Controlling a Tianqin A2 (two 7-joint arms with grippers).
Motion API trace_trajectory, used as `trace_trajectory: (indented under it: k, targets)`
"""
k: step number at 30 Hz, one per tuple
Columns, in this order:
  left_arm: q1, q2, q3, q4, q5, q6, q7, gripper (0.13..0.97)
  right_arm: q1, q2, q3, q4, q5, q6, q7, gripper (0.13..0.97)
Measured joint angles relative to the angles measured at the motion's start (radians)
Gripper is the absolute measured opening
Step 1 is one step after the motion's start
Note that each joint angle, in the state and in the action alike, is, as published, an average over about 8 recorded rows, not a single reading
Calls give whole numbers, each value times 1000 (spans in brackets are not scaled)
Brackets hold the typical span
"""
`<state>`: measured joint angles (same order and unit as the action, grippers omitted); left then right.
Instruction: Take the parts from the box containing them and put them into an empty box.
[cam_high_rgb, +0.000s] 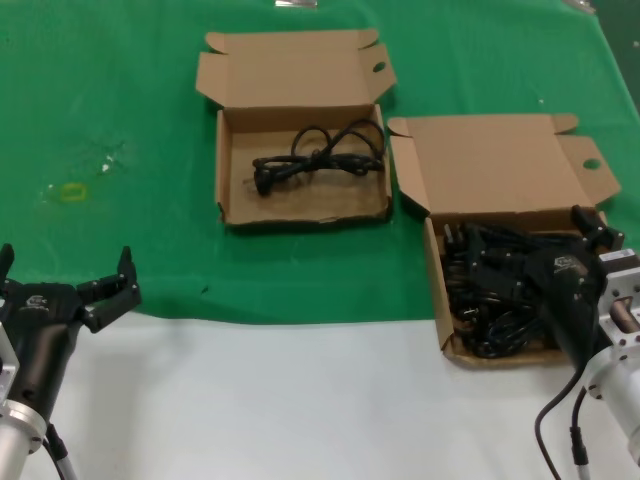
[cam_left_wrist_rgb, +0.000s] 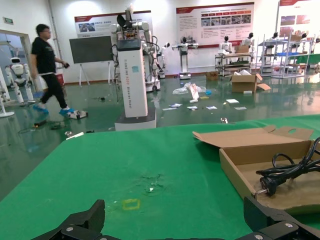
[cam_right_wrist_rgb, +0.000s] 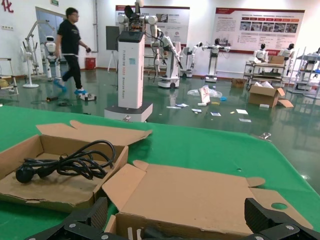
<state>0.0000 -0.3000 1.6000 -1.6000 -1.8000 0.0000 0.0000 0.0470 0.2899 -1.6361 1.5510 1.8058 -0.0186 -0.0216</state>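
The box containing the parts (cam_high_rgb: 437, 290) stands at the right, lid (cam_right_wrist_rgb: 200, 195) folded back, filled with a heap of black power cords (cam_high_rgb: 480, 305). My right gripper (cam_high_rgb: 532, 245) hovers low over that heap, open, with nothing between its fingers (cam_right_wrist_rgb: 95, 216). The other box (cam_high_rgb: 222, 170) lies farther back in the middle and holds one coiled cord (cam_high_rgb: 320, 155), also seen as the cord (cam_right_wrist_rgb: 65, 165) in the right wrist view. My left gripper (cam_high_rgb: 65, 262) stays open at the near left, above the edge of the cloth, with the cord (cam_left_wrist_rgb: 285, 172) off to its side.
A green cloth (cam_high_rgb: 120, 100) covers the far part of the table; a bare white strip (cam_high_rgb: 280, 400) runs along the front. A small yellow mark (cam_high_rgb: 72, 192) sits on the cloth at the left. A person (cam_left_wrist_rgb: 47, 65) walks in the hall behind.
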Motion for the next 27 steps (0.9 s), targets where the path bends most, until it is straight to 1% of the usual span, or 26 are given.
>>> trace_trajectory:
  k: [27]
  targets:
    - [0, 0, 0, 0, 0, 0, 0, 966, 0, 0, 0, 0, 0, 0, 0, 966]
